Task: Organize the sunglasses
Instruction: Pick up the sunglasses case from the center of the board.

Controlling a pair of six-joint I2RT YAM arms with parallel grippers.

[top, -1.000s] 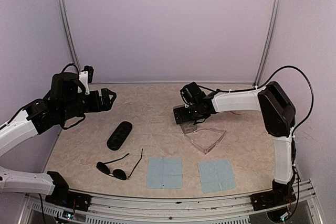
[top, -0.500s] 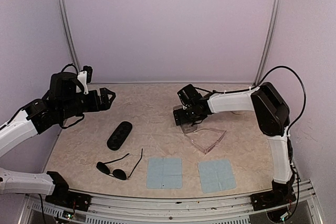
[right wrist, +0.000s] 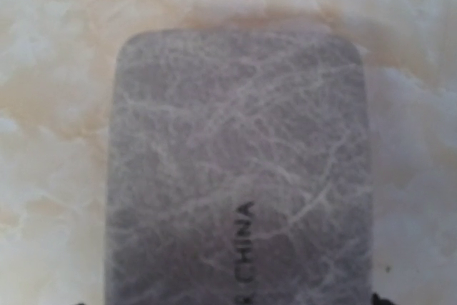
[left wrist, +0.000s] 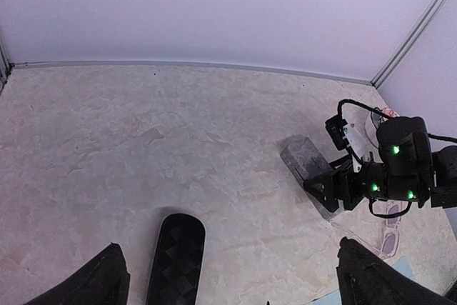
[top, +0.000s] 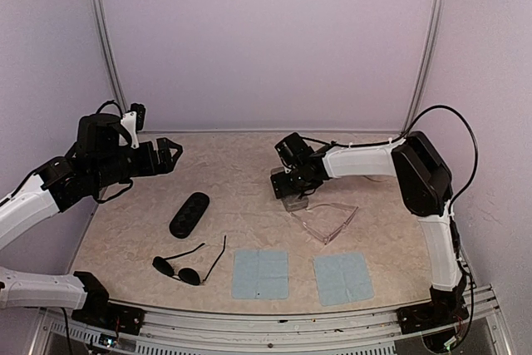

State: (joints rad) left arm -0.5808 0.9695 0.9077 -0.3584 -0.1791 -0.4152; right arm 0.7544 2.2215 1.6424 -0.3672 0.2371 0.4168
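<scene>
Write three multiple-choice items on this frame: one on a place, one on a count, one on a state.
1. The dark sunglasses lie:
A. at the front left, left of the blue cloths
B. in the far right corner
C. on top of a cloth

2. Blue cloths in view:
A. one
B. three
C. two

3. The dark sunglasses' arms are:
A. folded shut
B. unfolded
C. missing

Answers:
1 A: the top view shows them near the front, left of both cloths.
2 C: two squares lie side by side at the front.
3 B: both thin arms stick out from the lenses.
</scene>
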